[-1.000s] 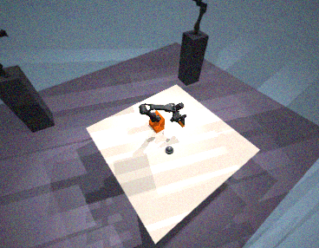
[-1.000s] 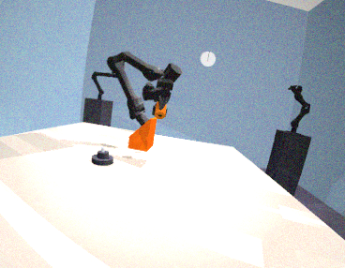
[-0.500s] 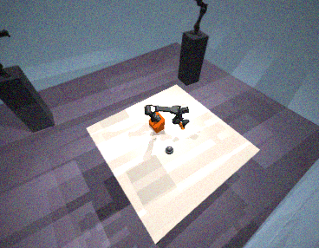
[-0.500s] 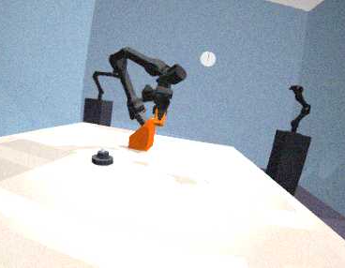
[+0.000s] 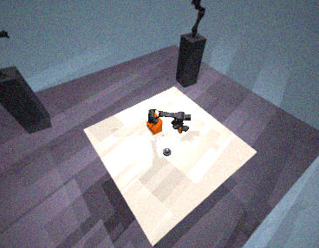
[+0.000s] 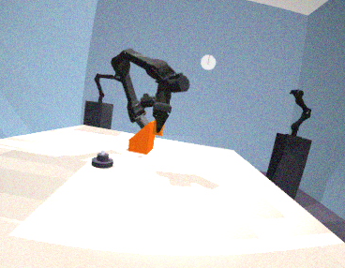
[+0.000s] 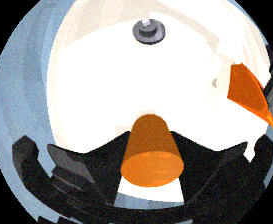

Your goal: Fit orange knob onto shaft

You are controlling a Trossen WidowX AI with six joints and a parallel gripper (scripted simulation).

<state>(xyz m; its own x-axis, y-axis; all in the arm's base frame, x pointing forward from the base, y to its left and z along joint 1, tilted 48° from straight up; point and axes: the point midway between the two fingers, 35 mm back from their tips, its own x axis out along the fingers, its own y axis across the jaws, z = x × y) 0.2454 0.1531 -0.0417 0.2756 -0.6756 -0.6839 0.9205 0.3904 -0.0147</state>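
The orange knob (image 5: 179, 130) (image 6: 161, 132) (image 7: 152, 169) is held between the fingers of my gripper (image 5: 181, 128) (image 6: 158, 126) (image 7: 149, 135), which is shut on it above the table. In the wrist view the knob's plain round end faces the camera; its hole is hidden. The dark round pedestal (image 5: 166, 153) (image 6: 102, 163) (image 7: 160, 38) stands on the table, apart from the knob. Its silver shaft (image 6: 103, 154) (image 7: 146, 22) sticks up in the middle; the shaft's flat side cannot be made out. In the wrist view the pedestal is at the top, beyond the knob.
An orange wedge-shaped block (image 5: 155, 126) (image 6: 142, 140) (image 7: 246, 90) stands on the pale table (image 5: 155, 225) (image 6: 182, 220) beside the arm, near the gripper. Dark pillars (image 5: 191, 61) (image 6: 290, 161) with other arms stand beyond the table.
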